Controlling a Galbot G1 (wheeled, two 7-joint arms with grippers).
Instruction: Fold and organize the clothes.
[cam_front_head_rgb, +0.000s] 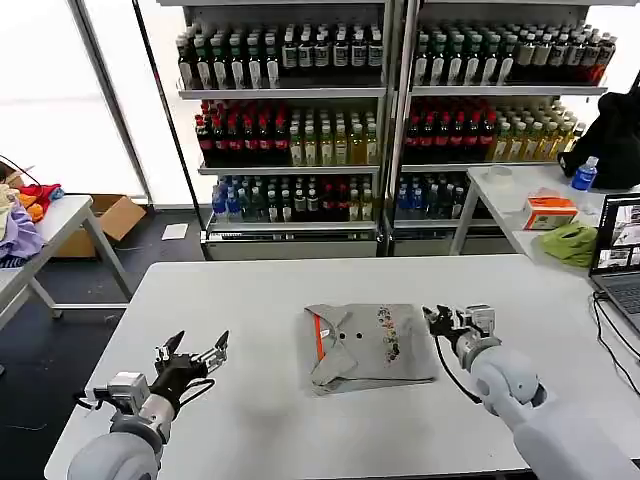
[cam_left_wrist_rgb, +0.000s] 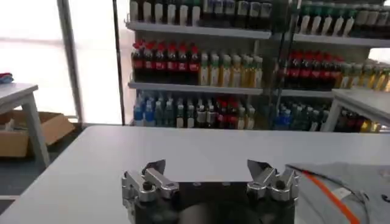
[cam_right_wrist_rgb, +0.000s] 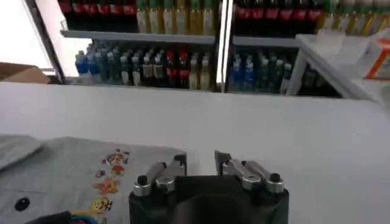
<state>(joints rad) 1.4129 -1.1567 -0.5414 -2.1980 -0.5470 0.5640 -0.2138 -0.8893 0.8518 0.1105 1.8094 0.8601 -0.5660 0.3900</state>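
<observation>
Shirt (cam_front_head_rgb: 372, 346) first: 1 light grey cotton garment lies folded into a rough rectangle near the middle of the white desk (cam_front_head_rgb: 300, 290), its soft fabric slightly rumpled along the near edge. The collar sits at its left side, showing a strip of orange-red lining (cam_front_head_rgb: 319, 339) and 2 dark round buttons beside it. A small multicoloured graphic (cam_front_head_rgb: 388, 334) runs in a narrow column across the chest. In the right wrist view the same graphic (cam_right_wrist_rgb: 109, 176) appears as little cartoon shapes on smooth, flat cloth, with 1 button close to the picture's edge.

Right pincer (cam_front_head_rgb: 447, 322) hovers just beside the shirt's right edge, above the desk, its fingers set narrowly apart and holding nothing; the right wrist view shows the 2 metal-tipped fingers (cam_right_wrist_rgb: 177, 163) with a small gap between them, past the cloth's border. Left pincer (cam_front_head_rgb: 190, 352) hangs over bare desk well to the left of the shirt, its black and silver fingers (cam_left_wrist_rgb: 155, 167) spread wide and empty.

Behind the desk stand metal shelves (cam_front_head_rgb: 290, 92) packed with rows of bottles. A side desk on the right carries a lime-green cloth lump (cam_front_head_rgb: 570, 243), an orange box (cam_front_head_rgb: 550, 210) and a laptop (cam_front_head_rgb: 618, 250).
</observation>
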